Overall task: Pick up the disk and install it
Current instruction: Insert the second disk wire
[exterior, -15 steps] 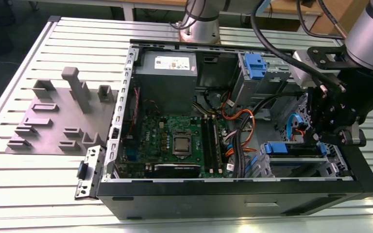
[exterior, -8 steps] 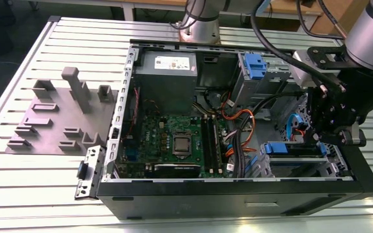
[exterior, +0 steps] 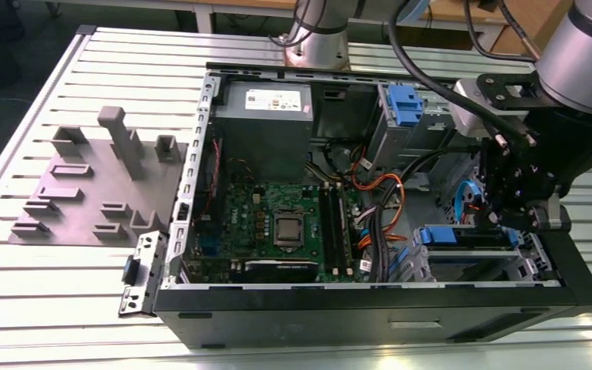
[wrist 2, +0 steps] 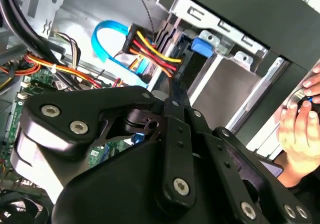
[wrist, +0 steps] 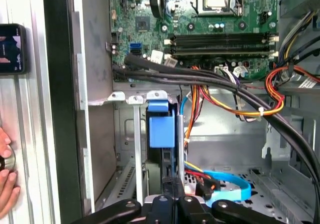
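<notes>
In the exterior view, the computer case (exterior: 378, 304) lies centre-right, the fixture plate (exterior: 95, 189) at left, the gripper (exterior: 517, 220) inside the case's right bay.

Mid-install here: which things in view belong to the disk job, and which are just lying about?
Job: the disk, sitting in the drive bay; the gripper, right by it.
Lying about: power supply; green circuit board; grey fixture block; a person's hand.

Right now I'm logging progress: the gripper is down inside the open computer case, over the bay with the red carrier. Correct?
Not quite: the carrier is blue, not red, as the exterior view shows. The rest holds: the gripper is down inside the open computer case, over that bay.
</notes>
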Controlling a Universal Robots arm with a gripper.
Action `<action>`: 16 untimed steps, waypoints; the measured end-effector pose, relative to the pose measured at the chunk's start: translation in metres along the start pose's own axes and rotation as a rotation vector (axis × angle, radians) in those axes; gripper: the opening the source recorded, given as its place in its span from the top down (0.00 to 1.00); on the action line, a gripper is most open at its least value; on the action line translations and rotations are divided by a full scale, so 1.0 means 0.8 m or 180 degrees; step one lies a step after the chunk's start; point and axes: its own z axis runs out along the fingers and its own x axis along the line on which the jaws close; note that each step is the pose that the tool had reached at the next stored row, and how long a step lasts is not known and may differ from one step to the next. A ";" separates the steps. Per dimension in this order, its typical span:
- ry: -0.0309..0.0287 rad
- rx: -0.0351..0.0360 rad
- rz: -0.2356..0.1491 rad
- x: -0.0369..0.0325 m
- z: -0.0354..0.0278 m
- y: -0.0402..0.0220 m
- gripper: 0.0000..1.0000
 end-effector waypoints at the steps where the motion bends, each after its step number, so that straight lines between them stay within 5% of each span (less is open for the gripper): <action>1: 0.0000 0.0000 0.0000 0.0000 0.0000 0.0000 0.89; 4: 0.0000 -0.0002 0.0000 -0.0001 -0.0013 -0.0001 0.89; 8: 0.0000 -0.0015 -0.0001 0.0005 -0.0133 -0.0012 0.89; 13: -0.0001 -0.0097 -0.0005 0.0004 -0.0172 -0.0018 0.89; 16: 0.0000 -0.0104 -0.0005 -0.0023 -0.0213 -0.0020 0.89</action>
